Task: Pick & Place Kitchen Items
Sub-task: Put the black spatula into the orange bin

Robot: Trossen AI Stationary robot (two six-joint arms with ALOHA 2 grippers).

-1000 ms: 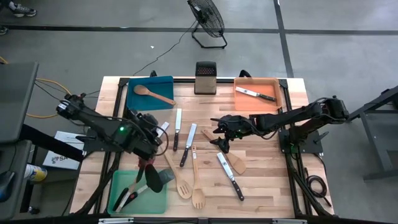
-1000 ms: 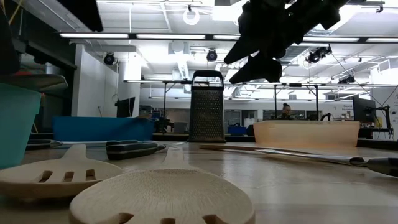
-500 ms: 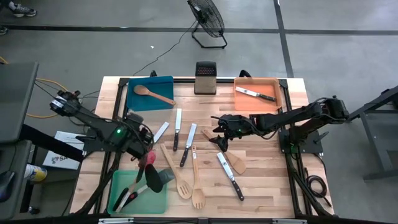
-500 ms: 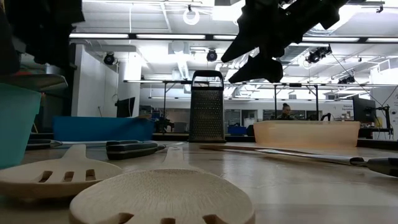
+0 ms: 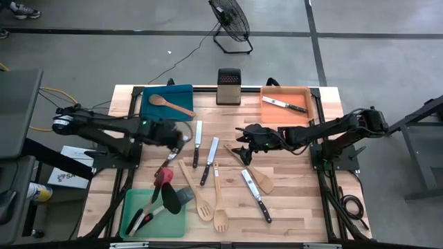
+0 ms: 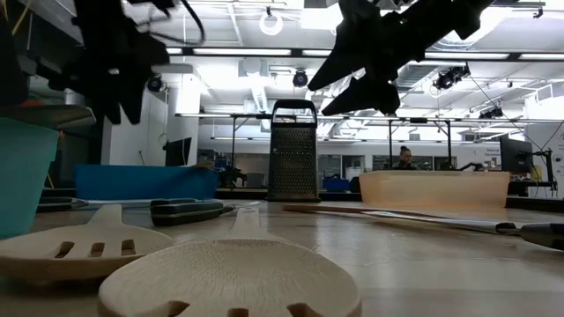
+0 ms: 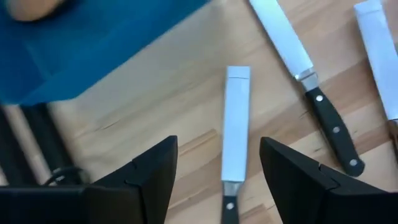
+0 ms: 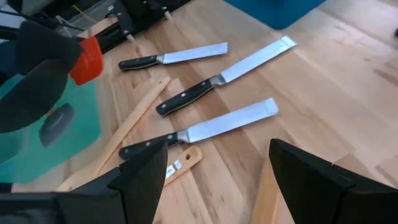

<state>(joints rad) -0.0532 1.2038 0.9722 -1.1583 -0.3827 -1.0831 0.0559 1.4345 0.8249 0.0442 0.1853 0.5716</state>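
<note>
The left gripper (image 5: pixel 178 136) hovers left of centre in the high view, fingers spread and empty, over a black-handled knife (image 5: pixel 174 151) — its long axis diagonal, blade toward upper right. The right gripper (image 5: pixel 242 142), also spread and empty, hangs at centre over a wooden spatula (image 5: pixel 253 173).

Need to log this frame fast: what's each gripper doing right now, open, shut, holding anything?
Left gripper: open, empty, above a knife near the blue tray.
Right gripper: open, empty, over a wooden spatula mid-table.
</note>
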